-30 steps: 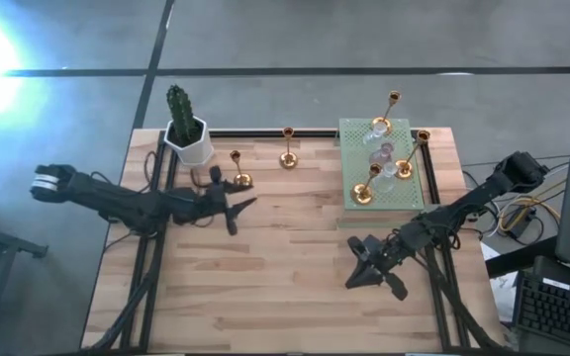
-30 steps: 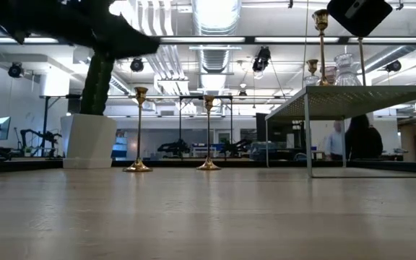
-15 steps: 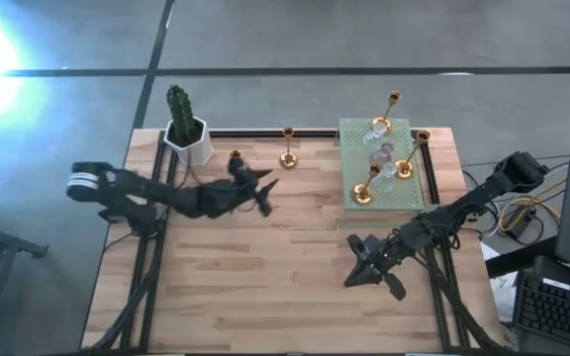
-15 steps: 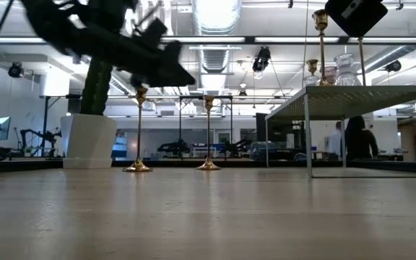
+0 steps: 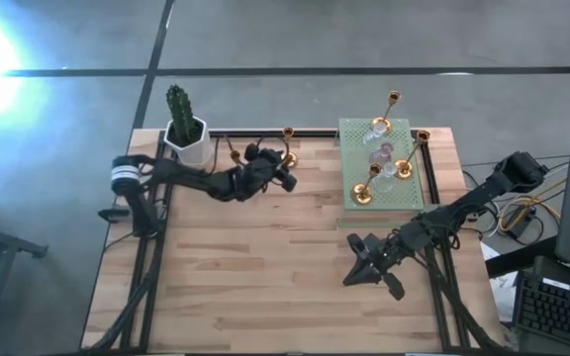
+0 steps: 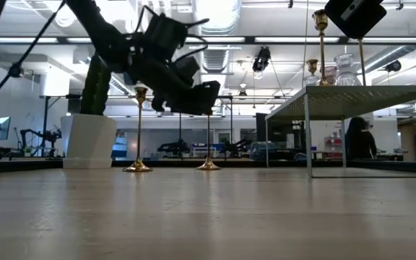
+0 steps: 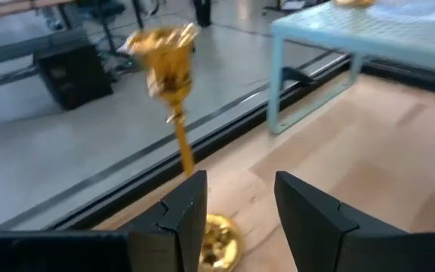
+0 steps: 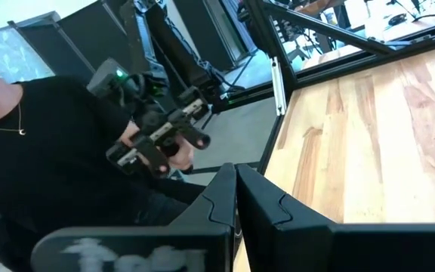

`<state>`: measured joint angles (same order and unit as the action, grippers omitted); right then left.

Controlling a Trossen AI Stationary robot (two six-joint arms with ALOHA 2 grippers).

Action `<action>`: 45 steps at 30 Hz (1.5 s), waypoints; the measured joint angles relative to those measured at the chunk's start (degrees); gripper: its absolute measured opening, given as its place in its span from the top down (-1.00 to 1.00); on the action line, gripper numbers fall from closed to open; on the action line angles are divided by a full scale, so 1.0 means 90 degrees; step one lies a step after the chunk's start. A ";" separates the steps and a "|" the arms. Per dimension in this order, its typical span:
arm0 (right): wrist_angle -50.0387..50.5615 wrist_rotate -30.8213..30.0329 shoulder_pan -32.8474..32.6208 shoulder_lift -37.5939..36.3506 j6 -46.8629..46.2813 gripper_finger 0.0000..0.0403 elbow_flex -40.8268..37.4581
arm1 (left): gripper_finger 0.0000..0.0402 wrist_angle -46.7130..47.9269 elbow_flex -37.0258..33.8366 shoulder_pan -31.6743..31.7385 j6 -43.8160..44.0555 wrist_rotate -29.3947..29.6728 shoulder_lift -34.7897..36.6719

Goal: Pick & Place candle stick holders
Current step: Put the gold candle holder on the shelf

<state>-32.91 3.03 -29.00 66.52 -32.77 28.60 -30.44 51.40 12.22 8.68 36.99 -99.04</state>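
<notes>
Two tall gold candle stick holders stand on their round bases near the table's far edge: one (image 5: 234,156) beside my left arm, one (image 5: 288,148) in front of my left gripper (image 5: 285,178). That gripper is open; in the left wrist view (image 7: 240,189) this holder's stem (image 7: 178,136) rises just ahead of the fingers and its base (image 7: 219,238) lies between them, without plain touch. Several gold and clear glass holders (image 5: 384,158) stand on the green perforated mat (image 5: 349,148). My right gripper (image 5: 352,269) is shut and empty over the table's near right part.
A white pot with a green cactus (image 5: 188,133) stands at the far left corner. The green mat is a raised platform on legs (image 6: 308,137). A person holding a hand controller (image 8: 157,140) shows beyond the table in the right wrist view. Bare wood lies in the table's middle (image 5: 265,257).
My left gripper has swung from the table's left middle toward the far edge and the right, past the first gold holder, and now points at the second one. The holders have stayed in place. My right arm has kept still.
</notes>
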 joint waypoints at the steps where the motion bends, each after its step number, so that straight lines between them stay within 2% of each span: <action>1: 0.0001 0.0000 -0.0001 0.0000 0.0000 0.96 0.0000 | 0.20 -0.0020 -0.0002 0.0056 0.0058 0.0014 -0.0076; 11: 0.0004 -0.0010 -0.0001 0.0002 0.0002 0.96 -0.0011 | 0.20 -0.1235 0.0005 0.0481 -0.0125 0.0097 -0.0756; 21: 0.0001 -0.0024 -0.0001 0.0002 0.0041 0.96 -0.0012 | 0.22 -0.1952 0.0012 0.0844 0.0015 -0.0742 -0.1099; 24: 0.0005 -0.0024 -0.0001 0.0002 0.0044 0.96 -0.0015 | 0.37 -0.1954 0.0012 0.0865 0.0023 -0.0797 -0.1099; 29: 0.0003 -0.0025 -0.0001 0.0002 0.0049 0.96 -0.0017 | 0.91 -0.1955 0.0054 0.0888 -0.0487 -0.1294 -0.1099; 38: 0.0001 -0.0075 -0.0001 0.0002 0.0042 0.96 -0.0024 | 0.99 -0.2010 0.0351 0.0923 -0.0856 -0.2264 -0.1064; 45: -0.0001 -0.0099 -0.0088 0.0002 -0.0006 0.96 -0.0024 | 0.99 -0.1875 0.0161 0.0900 -0.0527 -0.2287 -0.1048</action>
<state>-32.92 2.14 -29.79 66.54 -32.83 28.38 -47.32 52.84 20.32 3.94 16.41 -108.47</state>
